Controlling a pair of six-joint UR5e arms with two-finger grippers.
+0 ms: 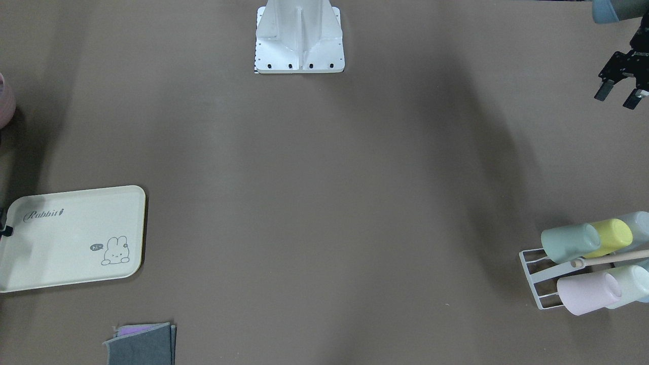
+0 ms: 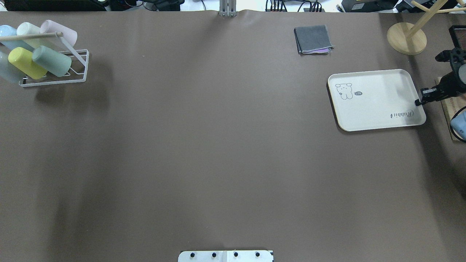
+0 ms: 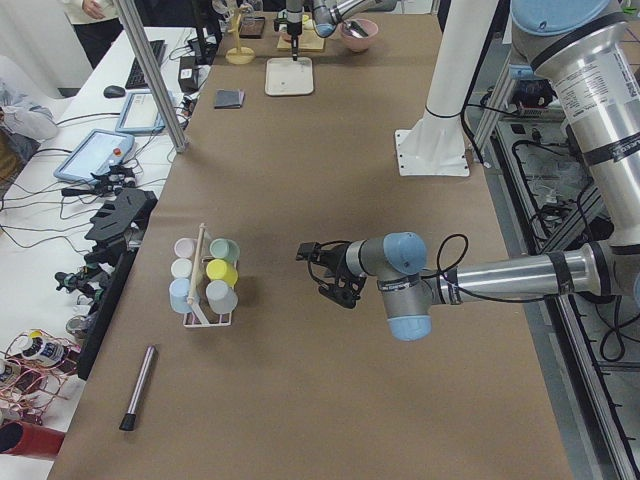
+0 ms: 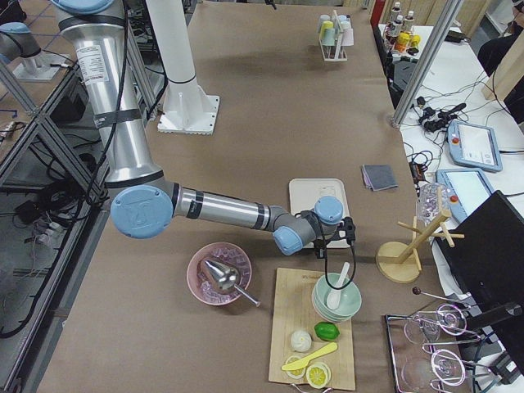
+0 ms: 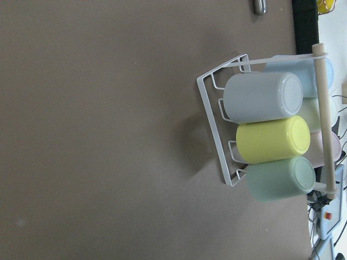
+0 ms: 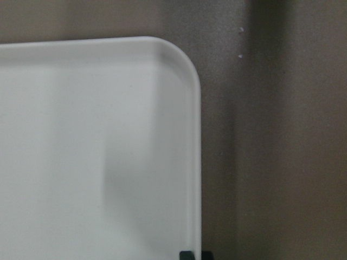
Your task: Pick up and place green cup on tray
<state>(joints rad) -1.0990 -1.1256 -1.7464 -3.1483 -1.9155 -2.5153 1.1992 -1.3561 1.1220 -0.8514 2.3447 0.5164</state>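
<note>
The green cup (image 2: 51, 60) stands upside down in a white wire rack (image 2: 78, 78) at the far left of the overhead view, next to a yellow cup (image 2: 23, 62). It also shows as the green cup (image 1: 570, 242), green cup (image 5: 279, 179) and green cup (image 3: 225, 250). My left gripper (image 1: 619, 95) hangs open and empty, well short of the rack. The cream tray (image 2: 375, 100) lies far right. My right gripper (image 2: 422, 100) sits at its outer rim, tips together (image 6: 194, 254). Whether they pinch the rim is unclear.
Pink, pale mint and light blue cups share the rack under a wooden rod (image 2: 31, 35). A folded grey cloth (image 2: 313, 39) and a wooden stand (image 2: 406, 38) lie beyond the tray. A cutting board with bowls (image 4: 315, 327) and a pink bowl (image 4: 219, 274) are beside it.
</note>
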